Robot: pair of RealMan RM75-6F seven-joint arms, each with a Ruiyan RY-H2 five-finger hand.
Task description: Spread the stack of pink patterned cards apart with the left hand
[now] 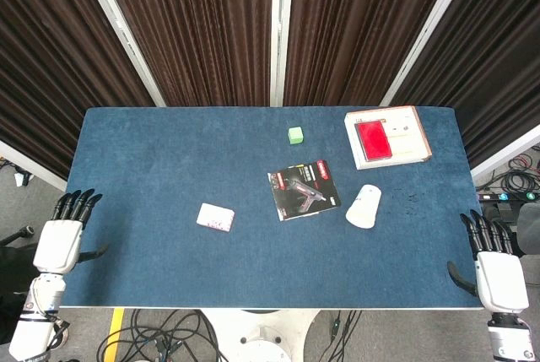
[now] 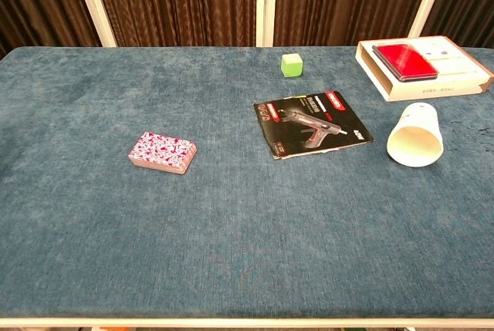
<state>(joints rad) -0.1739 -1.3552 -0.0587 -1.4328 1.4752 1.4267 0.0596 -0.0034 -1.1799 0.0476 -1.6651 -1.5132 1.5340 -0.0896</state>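
The stack of pink patterned cards lies flat on the blue table, well left of the glue gun leaflet. The cards look thin, light and slippery, so pressing on top and sliding should fan them. The left hand waits far left of the leaflet, off the table's edge, fingers straight, holding nothing.

Lighting was bright, even, overhead; shadows soft and short under white paper cup. Both views were sharp, glare-free; dark curtains underexposed.

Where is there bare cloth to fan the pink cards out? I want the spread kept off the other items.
Bare cloth lies all around the card stack: left to the table edge, the near strip, and toward the curtains. It is crowded right of it: leaflet, paper cup, green cube, boxed tray.
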